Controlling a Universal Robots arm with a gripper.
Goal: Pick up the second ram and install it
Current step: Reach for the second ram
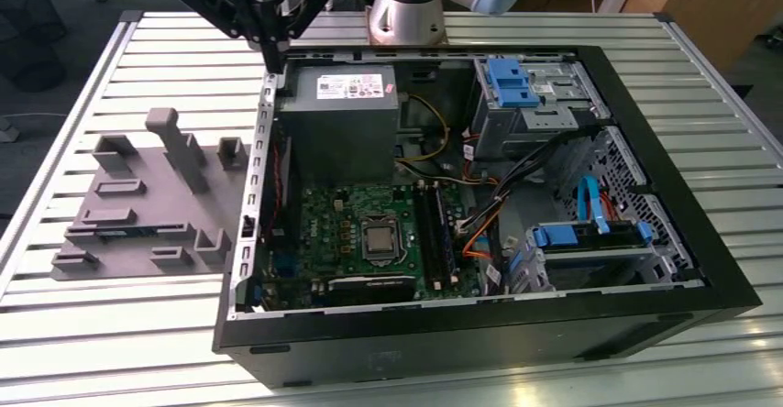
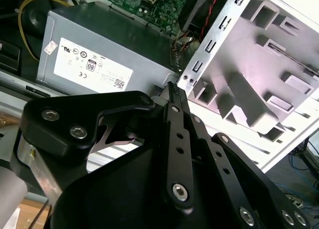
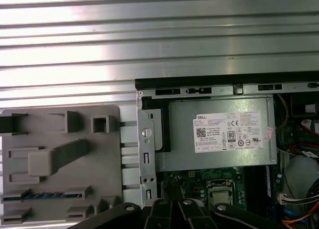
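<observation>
Spotted the second ram (image 3: 42, 195) tucked into a narrow slot of the grey holder tray (image 3: 107, 159), out on the bench (image 1: 123, 334) to the exterior view's left of the open PC case (image 1: 490, 343), toward the tray's near edge. Looks like a thin, long, flat blue-green strip with darker patches along it. Sits well apart from the hand (image 1: 274, 59). Caught the hand clenched, fingertips pressed together, hanging over the far left corner of the case, right by the boxy grey metal power supply (image 1: 336, 123). Matte black and angular in the second wrist view, dotted with shiny screws. Dull, plastic-looking tray with blocky pegs and pockets. Ribbed silver metal slats for the bench. Green motherboard (image 1: 330, 224) inside the case, with long black slots (image 1: 431, 233) just right of the square CPU socket (image 1: 381, 239).
</observation>
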